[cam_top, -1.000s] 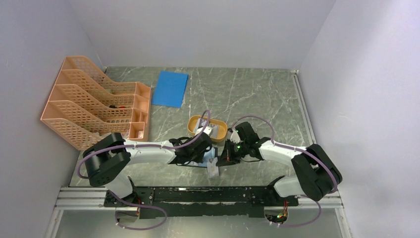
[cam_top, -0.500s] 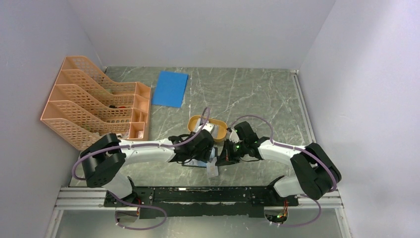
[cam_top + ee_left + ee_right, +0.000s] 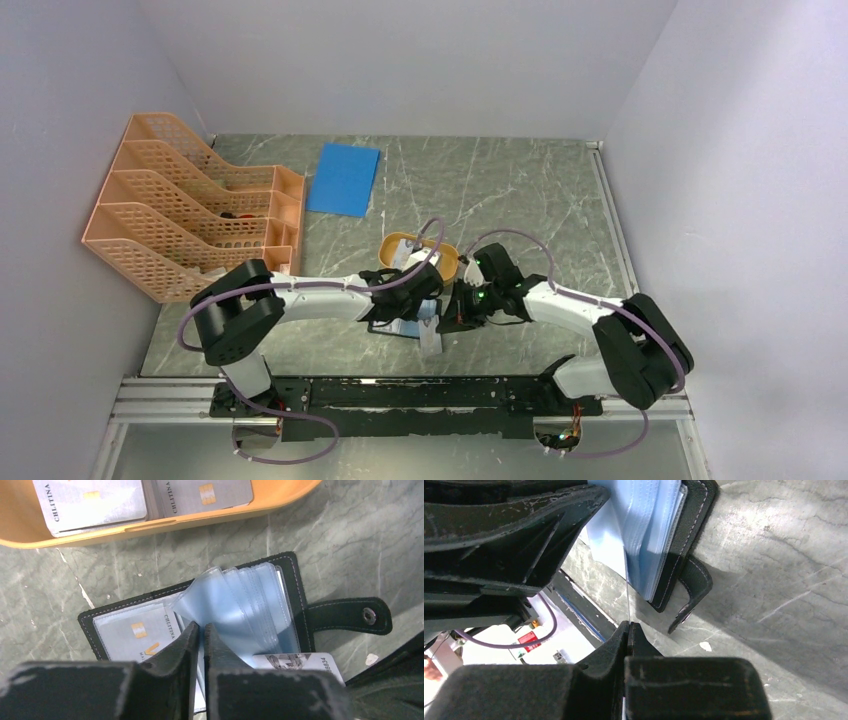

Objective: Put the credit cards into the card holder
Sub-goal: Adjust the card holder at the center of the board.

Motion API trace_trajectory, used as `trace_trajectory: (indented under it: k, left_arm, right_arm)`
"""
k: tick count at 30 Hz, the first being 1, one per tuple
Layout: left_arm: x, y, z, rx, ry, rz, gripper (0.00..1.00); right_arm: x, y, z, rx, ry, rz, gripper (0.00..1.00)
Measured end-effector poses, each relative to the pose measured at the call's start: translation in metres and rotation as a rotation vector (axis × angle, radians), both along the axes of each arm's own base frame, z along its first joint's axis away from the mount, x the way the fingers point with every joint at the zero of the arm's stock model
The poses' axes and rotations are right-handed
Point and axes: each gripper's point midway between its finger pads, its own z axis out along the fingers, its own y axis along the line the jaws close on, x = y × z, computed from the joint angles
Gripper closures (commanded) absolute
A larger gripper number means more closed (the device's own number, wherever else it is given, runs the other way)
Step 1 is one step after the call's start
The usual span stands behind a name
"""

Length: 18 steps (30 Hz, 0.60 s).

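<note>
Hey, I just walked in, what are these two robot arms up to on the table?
They are loading cards into the open black card holder. The left gripper seems to pinch one of its clear pockets, while the right gripper is shut on the edge of a credit card that pokes in among the pockets. A second card sits in a pocket, and two more stacks of cards lie in the orange dish just behind.

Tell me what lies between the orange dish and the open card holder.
Nothing but a bare strip of marble tabletop; the left wrist view shows it between the orange dish and card holder.
</note>
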Motion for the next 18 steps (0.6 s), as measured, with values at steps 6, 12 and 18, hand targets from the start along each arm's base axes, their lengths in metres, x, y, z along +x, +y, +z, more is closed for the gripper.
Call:
trace_trajectory:
  k: [6,12,18]
  left_arm:
    - [0.002,0.001,0.001,0.004,-0.013,0.012,0.95]
    - [0.003,0.005,0.002,0.006,-0.022,0.026,0.95]
    - [0.0,0.012,0.001,0.005,-0.023,0.037,0.95]
  right_arm:
    - [0.002,-0.003,0.012,-0.01,-0.041,-0.001,1.0]
    - [0.011,-0.005,0.024,-0.024,-0.089,-0.012,1.0]
    - [0.023,-0.002,0.029,-0.025,-0.106,-0.027,1.0]
